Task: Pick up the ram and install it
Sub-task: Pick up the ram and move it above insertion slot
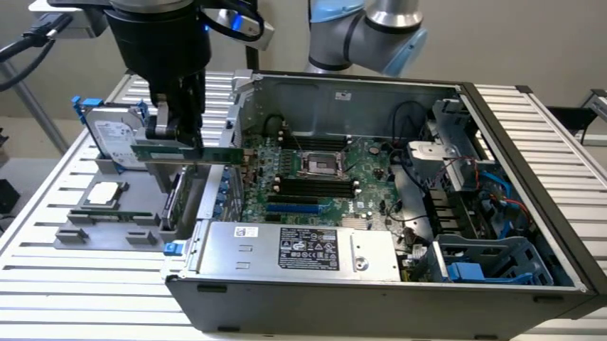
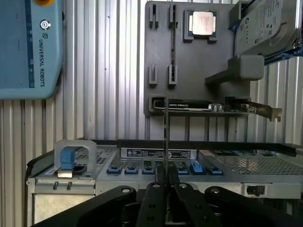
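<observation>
Ram [image 1: 190, 153] is held level in the clenched gripper [image 1: 178, 139], pinched along its upper long edge near the middle and hanging just beneath the fingertips. It is lifted clear of the gray holder [image 1: 67, 234] that lies below the gripper on the slatted tabletop [image 1: 57, 291]. In the wrist view the ram [image 2: 165, 142] is seen edge-on as a thin line rising from between the closed fingers of the gripper [image 2: 165, 177], which suggests a centred, square hold. A silver processor [image 1: 104, 193] and a hard drive [image 1: 119, 135] rest in the holder close under and behind the gripper, and both are apart from the stick. The open computer case [image 1: 531, 142] stands beside the gripper toward the exterior view's right, and one end of the stick is already near its side wall. The black memory slots [image 1: 308, 186] on the motherboard [image 1: 370, 167] lie well beyond that wall and lower than the gripper. The carry is judged best done with the stick held level and high enough to clear the case wall. The long edge should be turned parallel to the slots before any lowering, since a tilted board could catch on a slot latch.
</observation>
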{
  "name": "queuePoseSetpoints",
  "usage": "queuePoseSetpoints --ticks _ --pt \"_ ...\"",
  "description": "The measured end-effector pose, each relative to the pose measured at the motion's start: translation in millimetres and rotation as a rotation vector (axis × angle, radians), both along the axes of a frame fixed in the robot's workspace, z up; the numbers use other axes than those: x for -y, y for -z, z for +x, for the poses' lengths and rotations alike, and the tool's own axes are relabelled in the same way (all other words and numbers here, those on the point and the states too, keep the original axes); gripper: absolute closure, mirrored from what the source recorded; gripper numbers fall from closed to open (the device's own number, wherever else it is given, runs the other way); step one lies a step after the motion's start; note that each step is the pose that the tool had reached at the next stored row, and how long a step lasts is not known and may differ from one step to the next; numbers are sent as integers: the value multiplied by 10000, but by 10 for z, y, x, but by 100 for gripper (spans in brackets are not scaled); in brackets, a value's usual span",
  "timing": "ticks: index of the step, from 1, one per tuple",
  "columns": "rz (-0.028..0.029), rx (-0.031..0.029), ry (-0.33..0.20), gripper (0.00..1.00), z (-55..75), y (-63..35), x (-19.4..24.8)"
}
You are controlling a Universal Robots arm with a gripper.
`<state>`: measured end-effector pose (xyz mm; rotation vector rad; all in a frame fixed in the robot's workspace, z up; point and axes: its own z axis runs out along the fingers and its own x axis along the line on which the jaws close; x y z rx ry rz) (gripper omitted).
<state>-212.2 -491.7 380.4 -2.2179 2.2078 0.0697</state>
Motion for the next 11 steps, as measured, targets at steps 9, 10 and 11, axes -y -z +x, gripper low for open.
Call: queuePoseSetpoints --ticks 9,10,11 --pt "72 -1 0 87 410 -1 -4" --pt "81 -2 1 87 456 -1 -6" --pt "91 -2 0 87 501 -1 -7"
